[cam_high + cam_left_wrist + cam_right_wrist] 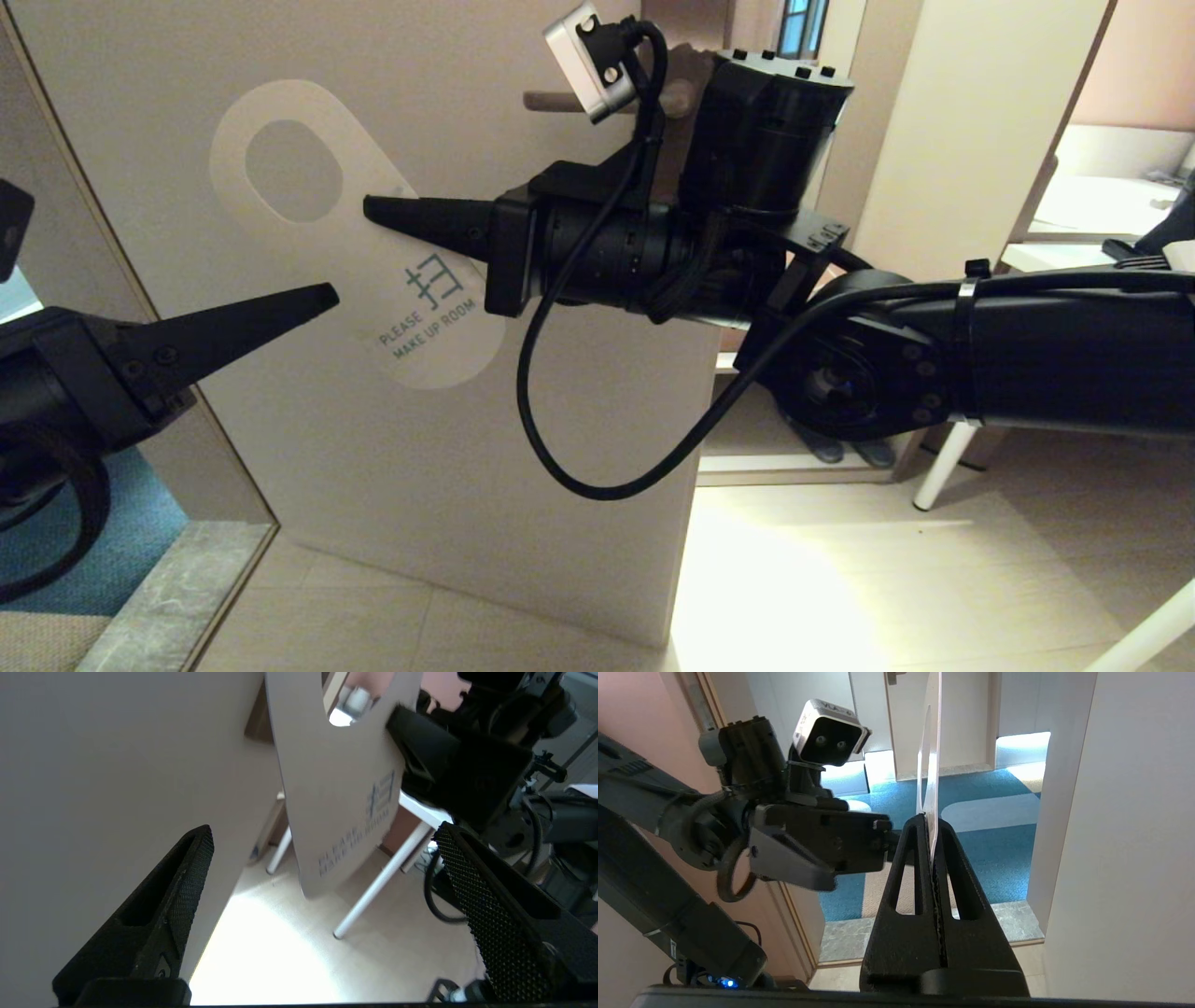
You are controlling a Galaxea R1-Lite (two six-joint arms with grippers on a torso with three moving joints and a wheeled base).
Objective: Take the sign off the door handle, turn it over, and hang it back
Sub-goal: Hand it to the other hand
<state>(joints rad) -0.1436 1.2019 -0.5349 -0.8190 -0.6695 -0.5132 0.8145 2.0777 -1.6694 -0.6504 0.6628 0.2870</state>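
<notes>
Left gripper (327,297) sits at the left edge of the head view, mid-height, fingers (187,882) spread wide with nothing between them, tip just short of the sign. Sign (373,252) is center-left, off-white "PLEASE MAKE UP ROOM" side facing the camera, tilted, oval hole toward the upper left, in front of the door (467,448). Right gripper (373,210) reaches in from the right, clamped shut on the sign's right edge. Door handle (551,101) shows at top center, mostly hidden behind the right arm; sign is off it.
</notes>
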